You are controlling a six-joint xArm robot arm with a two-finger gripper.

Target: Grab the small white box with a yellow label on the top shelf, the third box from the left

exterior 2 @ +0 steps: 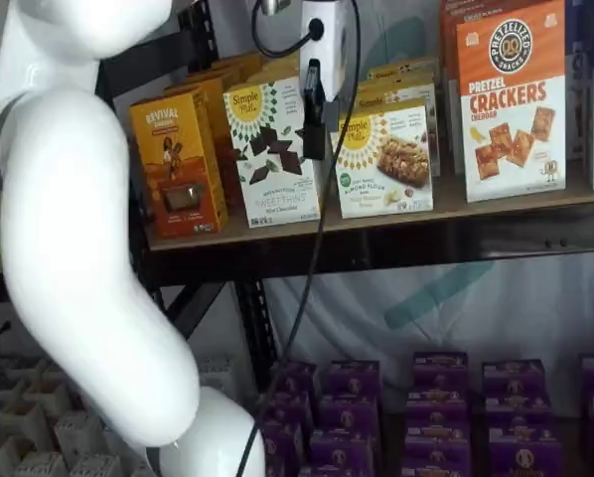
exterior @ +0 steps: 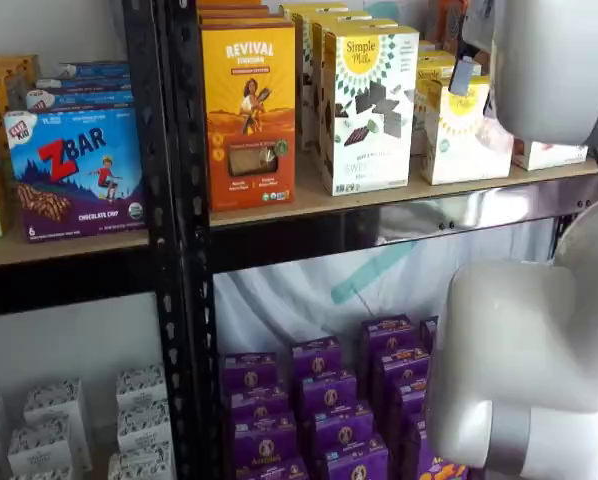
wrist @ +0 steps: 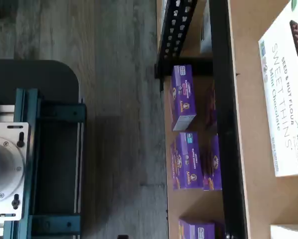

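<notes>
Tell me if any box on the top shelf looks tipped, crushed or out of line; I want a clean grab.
Nothing stands out. The small white box stands upright on the top shelf, beside the taller white box and the cracker box, all upright and undamaged. The gripper hangs in front of them; whether it is open cannot be told.

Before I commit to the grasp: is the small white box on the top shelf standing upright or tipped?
Upright. In both shelf views the small white box stands flat on the top shelf, its print level, beside the taller white box.
</notes>
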